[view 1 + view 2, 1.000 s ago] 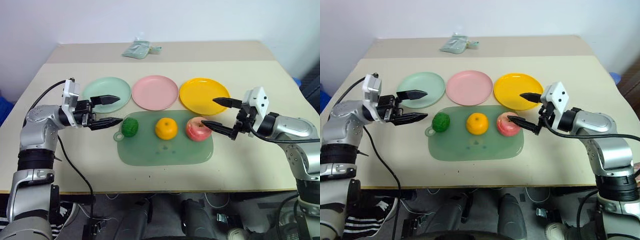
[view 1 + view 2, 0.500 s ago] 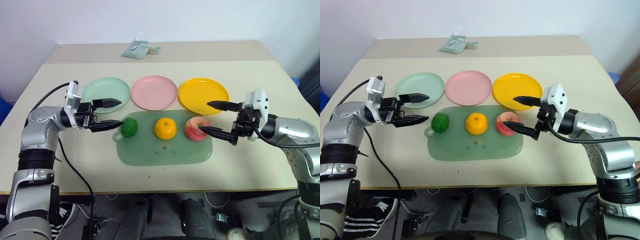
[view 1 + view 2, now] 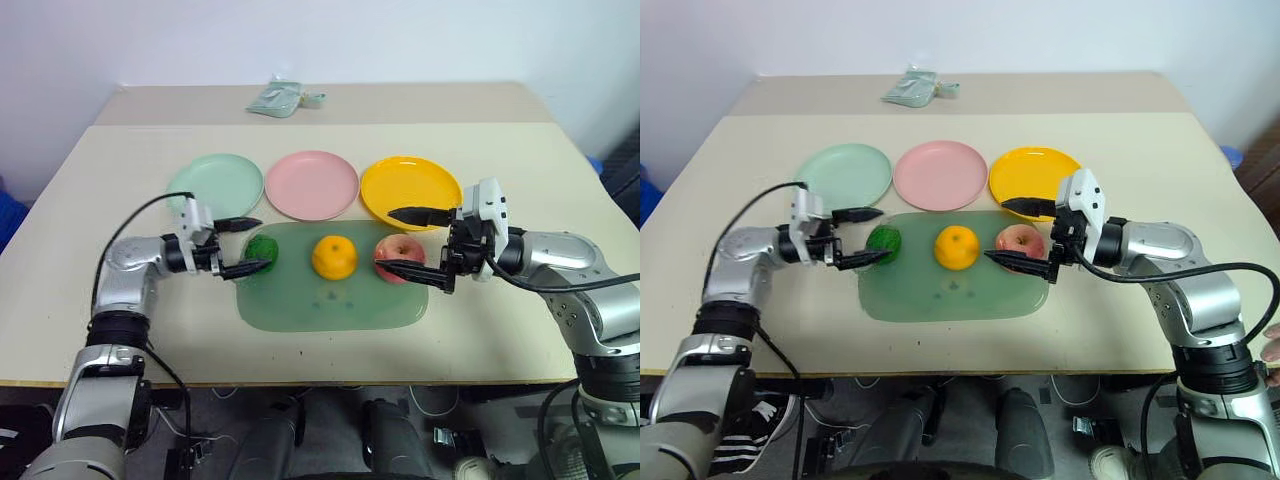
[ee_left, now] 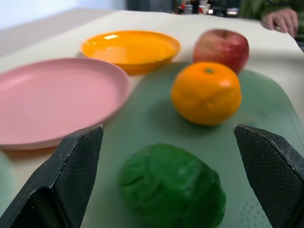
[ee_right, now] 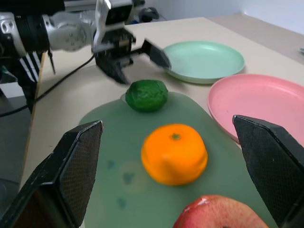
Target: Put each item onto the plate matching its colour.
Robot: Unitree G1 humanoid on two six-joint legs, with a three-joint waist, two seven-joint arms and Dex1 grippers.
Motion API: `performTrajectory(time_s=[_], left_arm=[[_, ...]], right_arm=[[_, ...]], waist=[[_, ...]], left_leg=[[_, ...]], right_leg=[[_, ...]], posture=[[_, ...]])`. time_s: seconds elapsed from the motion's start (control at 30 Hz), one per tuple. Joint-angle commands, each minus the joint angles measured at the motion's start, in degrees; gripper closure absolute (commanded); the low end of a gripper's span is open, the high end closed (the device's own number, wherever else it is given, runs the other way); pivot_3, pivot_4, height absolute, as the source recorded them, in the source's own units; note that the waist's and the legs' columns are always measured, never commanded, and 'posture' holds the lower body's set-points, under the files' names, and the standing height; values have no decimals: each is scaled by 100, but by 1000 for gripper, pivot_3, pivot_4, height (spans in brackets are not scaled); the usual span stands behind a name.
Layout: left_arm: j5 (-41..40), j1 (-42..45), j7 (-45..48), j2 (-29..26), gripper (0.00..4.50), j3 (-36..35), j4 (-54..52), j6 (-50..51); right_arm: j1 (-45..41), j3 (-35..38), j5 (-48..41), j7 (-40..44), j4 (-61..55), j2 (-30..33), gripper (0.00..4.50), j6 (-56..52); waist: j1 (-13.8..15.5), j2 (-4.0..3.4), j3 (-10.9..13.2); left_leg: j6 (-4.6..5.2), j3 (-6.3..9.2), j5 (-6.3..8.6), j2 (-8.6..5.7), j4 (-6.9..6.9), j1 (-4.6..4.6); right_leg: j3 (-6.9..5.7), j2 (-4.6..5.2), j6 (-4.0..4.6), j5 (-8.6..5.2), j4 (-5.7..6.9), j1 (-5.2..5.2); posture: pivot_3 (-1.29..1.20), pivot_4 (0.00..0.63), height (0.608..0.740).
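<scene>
On the translucent green rectangular mat (image 3: 330,300), the left gripper (image 3: 247,246) stands spread wide around the bumpy dark green toy ball (image 3: 263,250), and the right gripper (image 3: 400,241), equally apart, hovers above the pinkish-red toy apple (image 3: 400,258). The round toy orange (image 3: 333,257) sits between. Beyond lie mint green (image 3: 215,184), pink (image 3: 316,184) and yellow-orange (image 3: 410,190) round shallow plates.

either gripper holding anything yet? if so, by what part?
Nothing held. Left gripper open around the green ball, right gripper open above the apple.
</scene>
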State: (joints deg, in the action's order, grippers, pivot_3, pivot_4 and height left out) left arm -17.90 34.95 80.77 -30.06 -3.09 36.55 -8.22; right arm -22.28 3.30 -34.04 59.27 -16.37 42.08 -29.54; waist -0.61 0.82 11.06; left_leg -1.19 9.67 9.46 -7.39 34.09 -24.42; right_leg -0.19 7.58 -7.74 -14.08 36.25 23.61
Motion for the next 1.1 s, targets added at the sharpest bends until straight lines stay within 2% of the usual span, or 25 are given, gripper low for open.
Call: performTrajectory(time_s=[0.03,0.23,0.33,0.37,0.6,0.73,0.87,1.0,1.1], left_arm=[[142,149,-85,72,0,28,293,-366],[516,248,-297,201,0,209,857,-874],[556,288,-346,223,883,207,999,-1020],[546,301,-348,228,1333,195,1012,-1081],[133,442,-508,228,1333,-176,899,-859],[-77,772,-1371,154,1333,-738,1049,-857],[254,1283,-3294,-66,1333,-1141,1662,-804],[561,1602,-4528,-98,1333,-1125,2130,-523],[640,1791,-4995,-6,1333,-1118,2322,-418]], right_arm=[[113,305,3,-33,-236,193,40,94],[227,422,-35,-116,-326,267,40,78],[256,428,-14,-149,-349,264,0,93],[247,425,-11,-154,-338,259,0,95],[165,346,59,-126,-194,222,0,201],[98,289,132,-101,-89,186,0,281],[31,247,187,-60,8,159,0,361],[-139,184,212,-114,60,11,0,478],[-475,190,376,-598,246,-466,0,739]], waist=[[-6,0,0],[-13,0,0],[-8,0,0],[-6,0,0],[-8,0,0],[-14,1,0],[-18,2,0],[-13,2,-1],[-19,2,-1]], left_leg=[[0,0,0,0,0,0],[0,-3,0,2,0,1],[1,-3,1,2,0,1],[1,-3,1,2,1,1],[2,-2,1,2,5,1],[2,0,1,3,5,1],[1,0,1,2,6,1],[2,-2,1,1,7,2],[2,-2,0,0,9,2]], right_leg=[[0,0,0,0,0,0],[0,-2,-1,2,0,-1],[0,-2,-4,4,0,-1],[0,-2,-5,5,0,-1],[-1,-2,-7,6,0,-3],[-1,-6,-8,6,0,-3],[-1,-5,-15,10,1,-3],[-1,-5,-19,11,1,-5],[-2,-7,-22,14,1,-7]], posture=[[0,150,740],[0,150,740],[0,150,740],[0,150,740],[0,150,740],[0,150,740],[0,150,740],[0,150,740],[0,150,740]])
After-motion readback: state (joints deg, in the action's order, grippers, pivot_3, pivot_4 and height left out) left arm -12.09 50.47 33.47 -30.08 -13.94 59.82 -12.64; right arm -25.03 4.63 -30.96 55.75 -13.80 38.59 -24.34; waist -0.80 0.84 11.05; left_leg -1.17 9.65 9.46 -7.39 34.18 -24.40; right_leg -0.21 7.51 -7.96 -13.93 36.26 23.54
